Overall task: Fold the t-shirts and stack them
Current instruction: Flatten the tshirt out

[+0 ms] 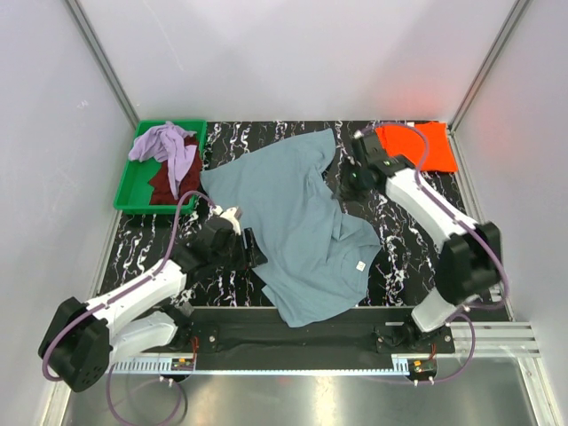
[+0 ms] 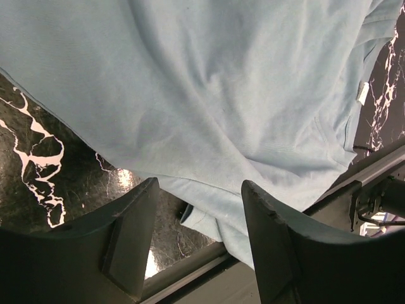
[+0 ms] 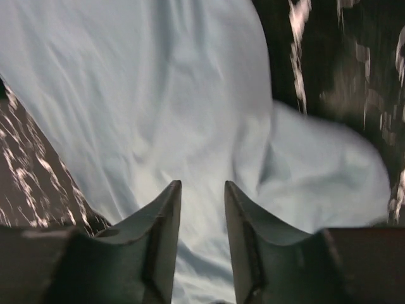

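1. Blue-grey shirt lies rumpled across the middle of the bench, reaching its near edge. We judge a careless pull could bunch it or drag it off.
2. Our left claw, spread wide, sits at its left hem. Our right claw, narrowly parted, hovers over its far right part and pinches nothing.

Right wrist view is motion-blurred: blue-grey shirt folds and table marbling smear, shirt cut off at top and bottom edges. Maroon shirt in the green tray mostly buried under the lavender shirt; orange shirt at far right corner partly covered by the right arm. White tag on the blue-grey shirt too small to read.
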`<control>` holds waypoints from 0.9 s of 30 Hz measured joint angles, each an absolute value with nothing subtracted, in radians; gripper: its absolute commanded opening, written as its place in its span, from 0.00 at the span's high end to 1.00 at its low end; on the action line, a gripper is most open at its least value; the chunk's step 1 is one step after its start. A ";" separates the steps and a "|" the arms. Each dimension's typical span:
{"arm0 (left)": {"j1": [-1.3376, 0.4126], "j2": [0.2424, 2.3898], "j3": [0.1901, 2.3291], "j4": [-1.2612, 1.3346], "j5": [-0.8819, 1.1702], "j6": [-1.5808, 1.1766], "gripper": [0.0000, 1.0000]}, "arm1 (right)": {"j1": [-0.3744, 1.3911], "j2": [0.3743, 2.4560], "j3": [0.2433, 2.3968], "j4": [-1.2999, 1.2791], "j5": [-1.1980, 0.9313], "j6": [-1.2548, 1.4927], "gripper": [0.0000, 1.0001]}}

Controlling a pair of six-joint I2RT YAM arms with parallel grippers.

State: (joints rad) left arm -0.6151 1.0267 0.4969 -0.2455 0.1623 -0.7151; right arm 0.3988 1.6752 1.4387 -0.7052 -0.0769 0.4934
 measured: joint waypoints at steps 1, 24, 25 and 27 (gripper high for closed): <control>-0.615 1.023 0.497 -0.247 0.163 -0.715 0.40 | 0.400 1.617 1.355 -0.699 -0.081 0.516 0.66; -0.615 0.805 0.491 -0.374 0.102 -0.741 0.37 | 0.418 1.826 1.123 -0.428 0.002 0.540 0.72; -0.615 0.801 0.492 -0.376 0.099 -0.742 0.37 | 0.418 1.859 1.169 -0.432 0.014 0.514 0.72; -0.615 0.799 0.501 -0.388 0.095 -0.743 0.37 | 0.418 1.954 1.304 -0.454 0.049 0.441 0.72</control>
State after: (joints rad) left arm -0.6151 0.7986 0.5011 -0.3878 0.0948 -0.7433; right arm 0.4183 1.9537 1.3041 -0.4538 0.0494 0.4412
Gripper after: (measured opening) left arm 0.628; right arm 0.280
